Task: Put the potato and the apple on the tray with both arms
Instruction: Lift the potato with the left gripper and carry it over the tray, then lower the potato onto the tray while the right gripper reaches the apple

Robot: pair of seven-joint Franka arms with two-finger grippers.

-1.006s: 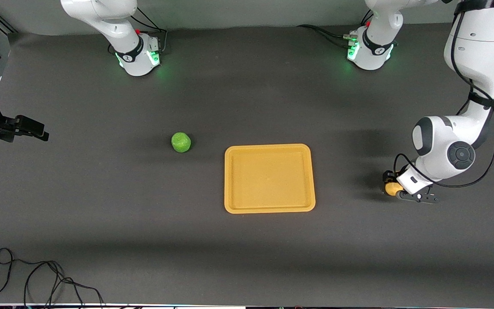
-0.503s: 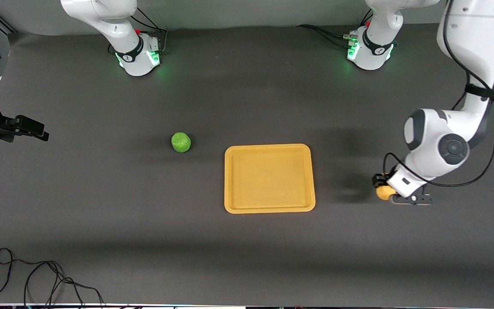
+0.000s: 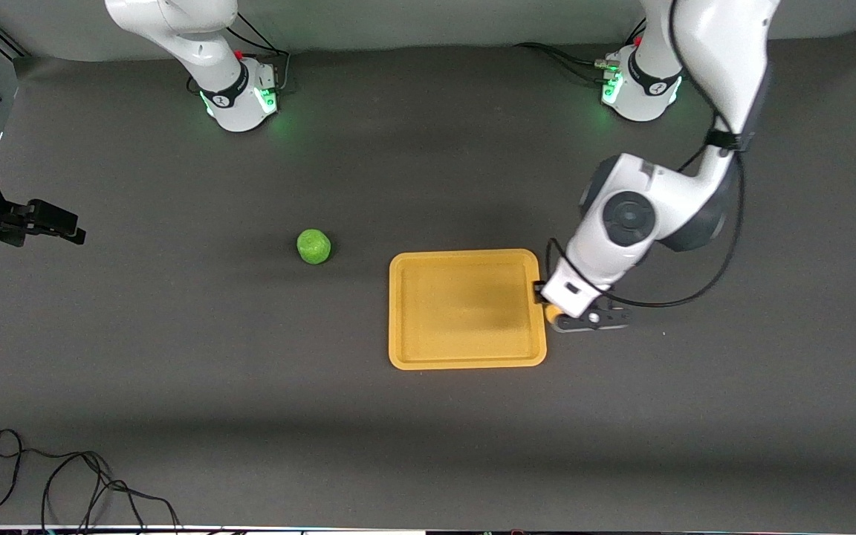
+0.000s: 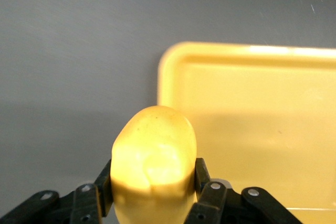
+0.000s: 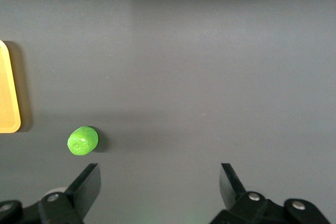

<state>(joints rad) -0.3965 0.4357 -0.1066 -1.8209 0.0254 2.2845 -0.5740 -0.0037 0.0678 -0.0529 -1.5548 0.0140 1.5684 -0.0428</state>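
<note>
Potato is clamped in your left gripper, now swung in over the tray edge, while your wide-open right gripper waits and the apple sits untouched on the table.

— How is the scene lit?
— Evenly from overhead; soft shadows are cast on the table and tray.
— Any flaws?
— The potato is overexposed, perhaps slightly blurred.
</note>
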